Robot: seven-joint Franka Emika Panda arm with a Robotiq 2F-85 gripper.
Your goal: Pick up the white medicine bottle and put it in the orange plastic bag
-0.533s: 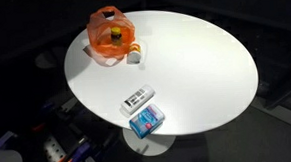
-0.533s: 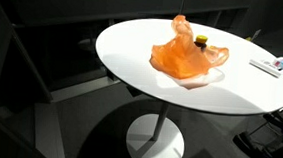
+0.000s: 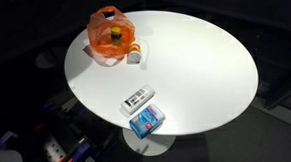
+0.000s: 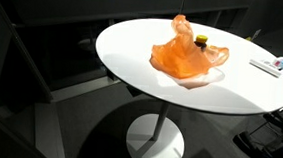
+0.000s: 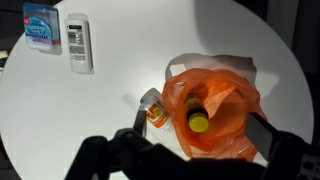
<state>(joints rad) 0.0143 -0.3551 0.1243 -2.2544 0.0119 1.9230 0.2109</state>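
Observation:
The orange plastic bag [image 3: 110, 43] sits open near the far edge of the round white table [image 3: 205, 68]; it also shows in an exterior view [image 4: 188, 60] and in the wrist view [image 5: 225, 110]. A dark bottle with a yellow cap [image 5: 197, 115] stands inside it. The white medicine bottle [image 3: 134, 56] lies on its side on the table, touching the bag's edge, with an orange label in the wrist view [image 5: 155, 110]. My gripper [image 5: 200, 128] is open and empty above the bag, one finger on each side of it. It is out of frame in both exterior views.
A white box with a barcode [image 3: 137, 97] and a blue packet [image 3: 147, 120] lie near the table's front edge; both show at the top left of the wrist view [image 5: 79, 42] [image 5: 41, 25]. The surroundings are dark.

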